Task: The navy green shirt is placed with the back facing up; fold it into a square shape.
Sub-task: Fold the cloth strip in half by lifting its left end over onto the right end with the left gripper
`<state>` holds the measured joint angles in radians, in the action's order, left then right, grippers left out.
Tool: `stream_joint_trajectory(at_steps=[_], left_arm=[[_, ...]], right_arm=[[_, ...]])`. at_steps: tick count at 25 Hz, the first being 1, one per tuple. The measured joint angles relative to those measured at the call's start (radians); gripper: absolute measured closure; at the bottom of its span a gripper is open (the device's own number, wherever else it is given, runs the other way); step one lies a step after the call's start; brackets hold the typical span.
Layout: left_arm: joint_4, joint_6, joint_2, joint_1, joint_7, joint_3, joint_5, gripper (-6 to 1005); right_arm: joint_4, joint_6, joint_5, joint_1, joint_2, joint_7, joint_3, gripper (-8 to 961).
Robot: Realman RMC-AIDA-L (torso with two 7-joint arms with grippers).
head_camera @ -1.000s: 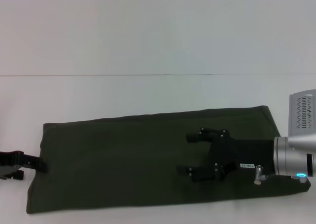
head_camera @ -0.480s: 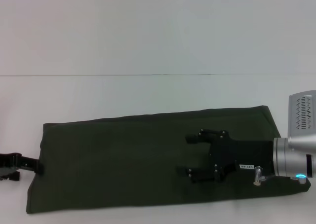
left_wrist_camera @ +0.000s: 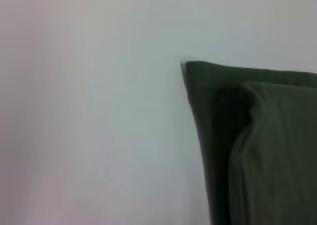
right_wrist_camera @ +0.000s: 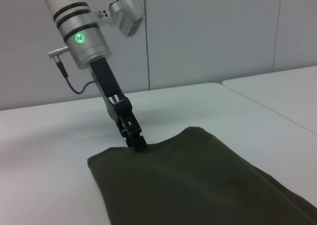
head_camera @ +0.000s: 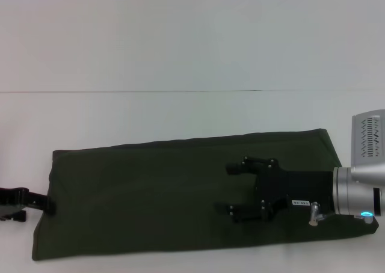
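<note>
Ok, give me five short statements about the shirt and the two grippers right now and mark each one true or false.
1. The navy green shirt lies as a long folded band on the white table. True.
2. The right gripper is off to the side of the table, away from the shirt. False: it hangs over the shirt's right half, fingers spread.
3. The left gripper is at the shirt's left edge. True.
4. The shirt's lettering faces up. False: only plain fabric shows.
5. The shirt is already square. False: it is much longer than wide.

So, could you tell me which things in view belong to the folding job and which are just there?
Part of the job:
- navy green shirt, folded into a long strip
- left gripper at its left end
- right gripper, open above its right part

Just there:
- white table
</note>
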<state>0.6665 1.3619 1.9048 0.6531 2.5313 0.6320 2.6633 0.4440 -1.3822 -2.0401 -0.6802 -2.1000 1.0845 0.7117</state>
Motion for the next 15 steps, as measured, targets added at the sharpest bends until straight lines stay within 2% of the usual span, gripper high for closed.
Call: stream_joint_trajectory(at_steps=[15], left_arm=[[-0.036,0.023,-0.002,0.029,-0.008,0.010,0.003,208]], right_arm=[[0.001,0.000,0.000,-0.002,0.000,0.000,0.000,26]])
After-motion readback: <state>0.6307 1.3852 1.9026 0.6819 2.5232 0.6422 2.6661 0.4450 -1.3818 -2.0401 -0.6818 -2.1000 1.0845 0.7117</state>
